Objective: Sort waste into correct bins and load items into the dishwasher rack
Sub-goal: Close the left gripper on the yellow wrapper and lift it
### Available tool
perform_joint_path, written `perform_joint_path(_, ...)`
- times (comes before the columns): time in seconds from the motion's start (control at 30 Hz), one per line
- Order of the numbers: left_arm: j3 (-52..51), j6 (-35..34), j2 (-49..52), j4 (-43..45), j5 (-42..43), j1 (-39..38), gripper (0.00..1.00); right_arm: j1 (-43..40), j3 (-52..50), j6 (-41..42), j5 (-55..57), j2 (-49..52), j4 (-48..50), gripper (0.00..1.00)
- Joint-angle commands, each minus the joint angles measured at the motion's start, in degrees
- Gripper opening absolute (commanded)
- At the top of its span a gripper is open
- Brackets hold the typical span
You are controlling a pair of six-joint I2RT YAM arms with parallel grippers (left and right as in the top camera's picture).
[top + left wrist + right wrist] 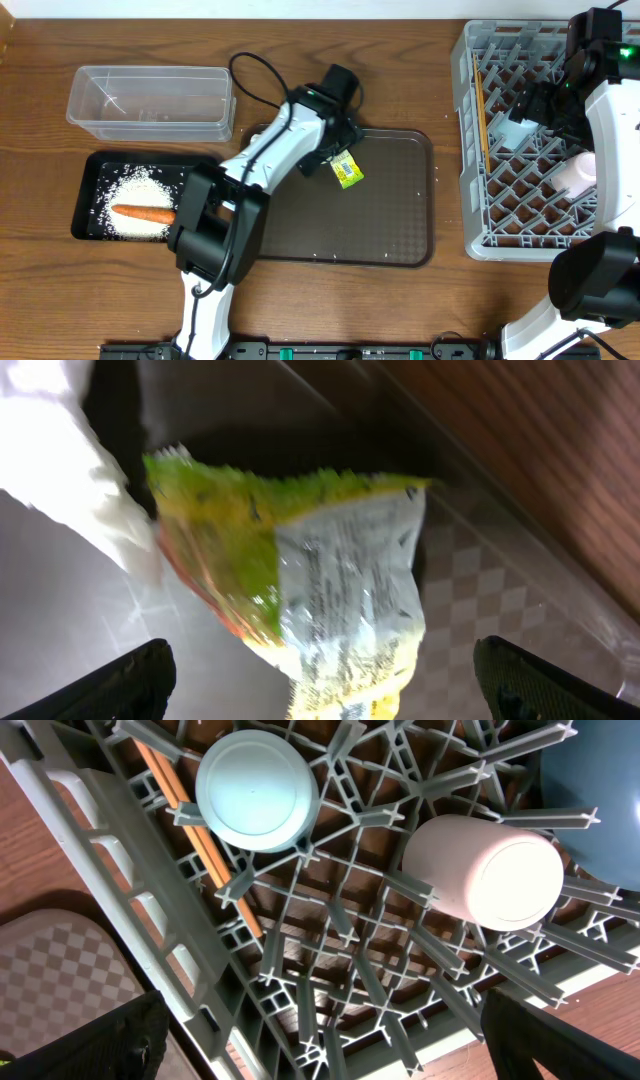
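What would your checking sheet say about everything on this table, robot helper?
Surface: brown wooden table; brown rounded-corner serving tray in the middle.
Job's things: white rice heap and orange carrot in shallow black rectangular tray; clear plastic rectangular tub looks empty; crinkled green-and-yellow wrapper on the serving tray; thin wooden chopsticks, light-blue cup and whitish cup in large grey lattice rack.
Clutter: stray white grains on the serving tray.
Grippers: left gripper open, wrapper between its spread fingers; right gripper open, empty, above the rack.
Cables: black cable looped from the left arm beside the tub.
Surroundings: nothing seen.
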Motion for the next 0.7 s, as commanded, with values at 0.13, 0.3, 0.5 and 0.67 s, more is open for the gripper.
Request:
perform_joint_path(0.13, 0.94, -4.39, 0.98, 0.0, -3.74, -1.27, 0.98, -0.24, -0.11, 0.79, 0.22, -0.13, -0.07, 0.99)
perform_joint_path(0.3, 0.94, -5.4, 2.99, 0.44, -3.08, -1.46, 0.98, -0.22, -0.11, 0.79, 0.22, -0.13, -0.07, 0.99)
perform_joint_path(0.5, 0.94, -5.38, 3.54, 1.33, -3.1, -1.46, 0.96, -0.24, -0.11, 0.79, 0.22, -0.13, -0.07, 0.99)
perform_joint_path(0.67, 0.94, -5.38, 3.54, 1.75, -3.13, -1.46, 0.85, -0.22, -0.11, 0.79, 0.22, -0.13, -0.07, 0.99)
